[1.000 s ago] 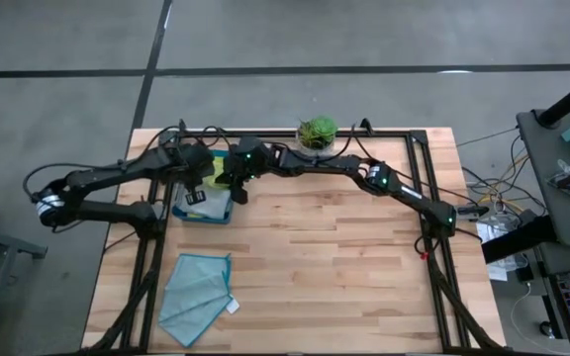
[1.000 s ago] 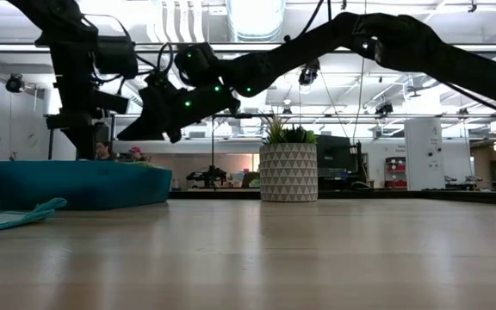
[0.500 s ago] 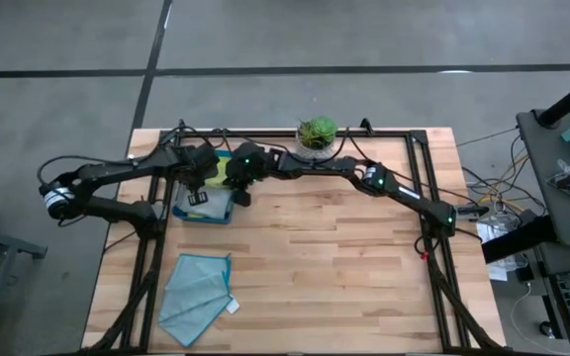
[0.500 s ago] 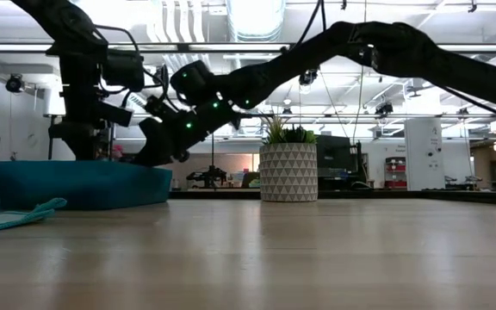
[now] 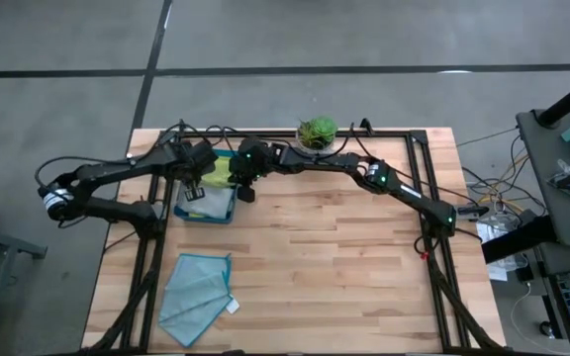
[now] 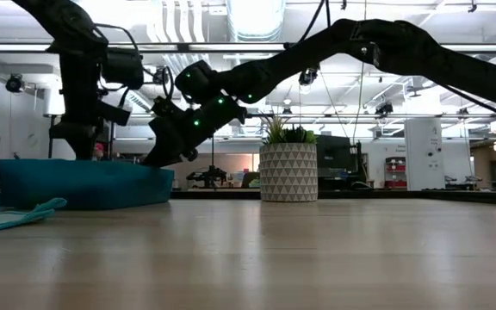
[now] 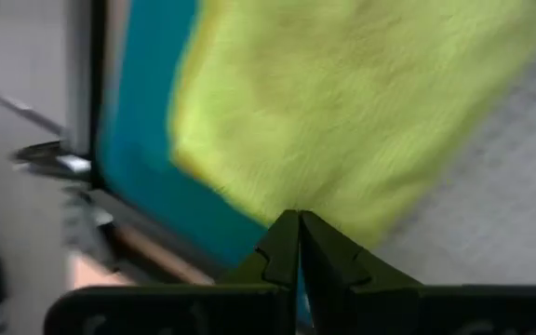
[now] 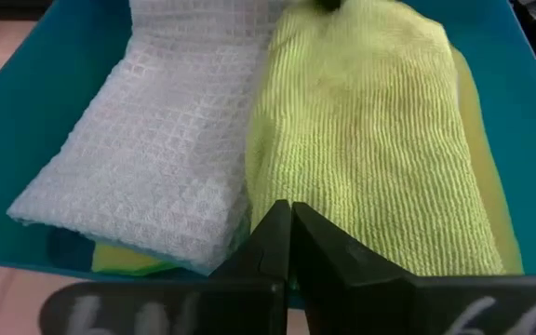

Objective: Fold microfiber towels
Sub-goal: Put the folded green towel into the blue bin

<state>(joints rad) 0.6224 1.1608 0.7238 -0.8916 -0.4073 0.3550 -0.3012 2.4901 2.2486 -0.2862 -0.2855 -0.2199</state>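
Hovering over the teal tray (image 5: 209, 211) at eleven o'clock, both tools, left tool (image 7: 298, 244) and right tool (image 8: 292, 240), are pressed together, empty, lime green towel (image 8: 370, 140) lying just ahead of them.

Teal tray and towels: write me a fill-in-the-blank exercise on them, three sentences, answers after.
1. In the teal tray, the pale grey towel lies beside a lime ____ towel.
2. Both the left gripper and the right gripper hang over the tray with fingers ____.
3. The light teal towel lies on the ____, outside the tray.

Answers: green; shut; table
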